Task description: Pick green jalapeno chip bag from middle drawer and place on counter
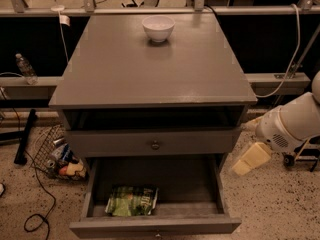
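The green jalapeno chip bag lies flat in the front left part of the open drawer, the lowest one, which is pulled out toward me. The counter is the grey top of the cabinet, with a white bowl near its back edge. My gripper hangs on the white arm to the right of the cabinet. It is outside the drawer, level with the closed drawer front, and is holding nothing that I can see.
A closed grey drawer front with a round knob sits above the open drawer, with a dark open slot above it. A wire basket of items, a water bottle and a floor cable are on the left.
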Robot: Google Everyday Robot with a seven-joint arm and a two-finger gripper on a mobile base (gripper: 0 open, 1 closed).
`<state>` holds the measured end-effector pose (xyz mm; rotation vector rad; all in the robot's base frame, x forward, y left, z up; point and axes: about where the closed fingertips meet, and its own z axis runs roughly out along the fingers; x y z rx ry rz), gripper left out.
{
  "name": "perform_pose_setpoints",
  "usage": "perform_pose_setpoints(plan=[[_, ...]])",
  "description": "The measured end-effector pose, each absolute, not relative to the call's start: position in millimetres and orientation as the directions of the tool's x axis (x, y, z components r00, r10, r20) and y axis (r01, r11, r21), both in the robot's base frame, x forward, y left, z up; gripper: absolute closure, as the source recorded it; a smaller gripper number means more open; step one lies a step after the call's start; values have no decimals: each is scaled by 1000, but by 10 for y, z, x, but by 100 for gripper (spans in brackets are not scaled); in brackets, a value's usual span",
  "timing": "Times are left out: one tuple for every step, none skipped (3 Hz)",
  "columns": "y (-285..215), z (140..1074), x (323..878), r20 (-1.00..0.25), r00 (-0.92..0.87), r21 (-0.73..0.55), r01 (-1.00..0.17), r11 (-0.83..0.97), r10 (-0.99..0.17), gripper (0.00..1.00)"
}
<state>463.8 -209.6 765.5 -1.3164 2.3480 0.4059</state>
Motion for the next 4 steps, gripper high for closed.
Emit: perform_pose_setpoints(plan=[[-2092,7607,4625,-489,-473,57,-856,514,-733,0],[-2060,7126,4505,-479,-541,134,-824,551,-692,0],[-1894,6647,4453,-513,-586,218,-796,565,-627,0],[-1662,6318,4479,-555,-604,280,-783,555,-572,0]])
